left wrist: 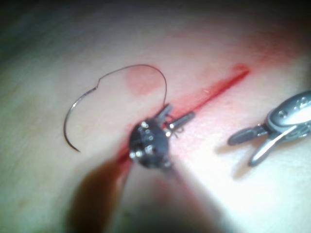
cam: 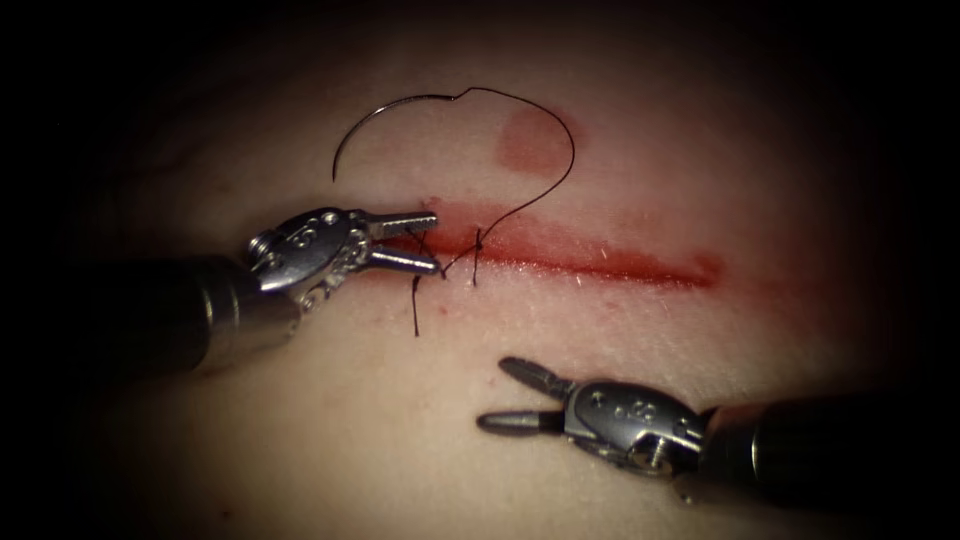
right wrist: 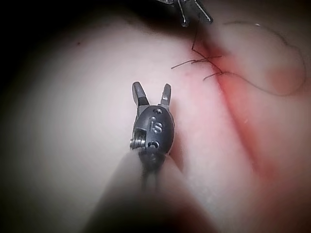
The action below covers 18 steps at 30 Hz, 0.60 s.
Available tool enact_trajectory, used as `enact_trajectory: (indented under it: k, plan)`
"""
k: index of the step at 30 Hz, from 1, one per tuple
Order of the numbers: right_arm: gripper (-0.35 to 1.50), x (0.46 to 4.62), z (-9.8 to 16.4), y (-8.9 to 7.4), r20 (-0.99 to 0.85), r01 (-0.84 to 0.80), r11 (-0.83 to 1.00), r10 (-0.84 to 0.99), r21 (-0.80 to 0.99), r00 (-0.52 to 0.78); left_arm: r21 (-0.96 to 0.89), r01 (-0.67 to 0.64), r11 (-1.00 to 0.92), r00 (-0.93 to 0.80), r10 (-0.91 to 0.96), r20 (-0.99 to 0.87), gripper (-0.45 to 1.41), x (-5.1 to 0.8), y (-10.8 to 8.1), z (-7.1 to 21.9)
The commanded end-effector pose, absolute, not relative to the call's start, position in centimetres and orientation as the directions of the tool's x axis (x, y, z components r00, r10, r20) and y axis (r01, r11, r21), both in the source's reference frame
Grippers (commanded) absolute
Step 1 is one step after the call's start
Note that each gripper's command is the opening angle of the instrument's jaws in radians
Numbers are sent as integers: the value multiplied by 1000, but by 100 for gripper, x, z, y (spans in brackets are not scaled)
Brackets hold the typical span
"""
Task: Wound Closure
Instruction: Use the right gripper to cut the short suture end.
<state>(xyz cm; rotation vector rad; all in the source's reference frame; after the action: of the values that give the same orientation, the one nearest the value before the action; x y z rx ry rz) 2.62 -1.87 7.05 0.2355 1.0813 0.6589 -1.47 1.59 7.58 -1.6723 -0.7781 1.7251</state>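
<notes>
Left hand [cam: 425, 243] sits at the left end of the cut [cam: 580, 258], jaws spread, the two tips straddling the wound line just beside the stitch [cam: 476, 245]; nothing is between them, though the short thread tail [cam: 415, 305] hanging below the cut passes very near the lower tip, and I cannot tell whether they touch. Right hand [cam: 520, 397] rests over bare tissue [cam: 300, 440] below the cut, well apart from it, jaws likewise spread and holding nothing; the right wrist view confirms both tips parted with clear skin between. The needle [cam: 375, 125] lies free on the tissue above the cut, toward its left end, not in the tissue and held by neither hand; its point faces down toward the left hand. From its blunt end the thread [cam: 555, 185] arcs right past a pink patch [cam: 530, 140] and curves back down to the stitch. Judgement: the needle is parked clear of the wound so both hands can work the thread unhindered. Open room is good to the right along the unclosed length of the cut and across the lower tissue; the crowded spot is around the stitch and its tails.
</notes>
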Motion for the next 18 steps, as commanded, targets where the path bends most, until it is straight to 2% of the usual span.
enact_trajectory:
  k: [1,2,4,6,9,10,18]
  plan:
    - [66,267,710,-194,-737,-379,786,604,489,303,-764,-21,-644,-21,765,-644,22,-152,157,764]
    - [66,267,710,-194,-737,-379,786,604,489,303,-765,-20,-644,-21,765,-644,20,-152,156,763]
    - [66,267,710,-194,-737,-379,786,604,489,303,-765,-18,-644,-21,765,-644,4,-151,156,763]
    - [66,267,710,-194,-737,-379,786,604,489,303,-765,-17,-644,-21,765,-643,0,-150,157,763]
    - [66,267,710,-194,-736,-379,786,605,489,306,-765,-14,-643,-21,765,-643,-38,-149,157,762]
    - [66,267,710,-194,-736,-379,786,605,489,306,-765,-13,-643,-21,765,-643,-45,-149,157,762]
    - [62,268,709,-193,-733,-379,785,606,490,308,-767,-10,-642,-18,767,-641,-45,-145,159,759]
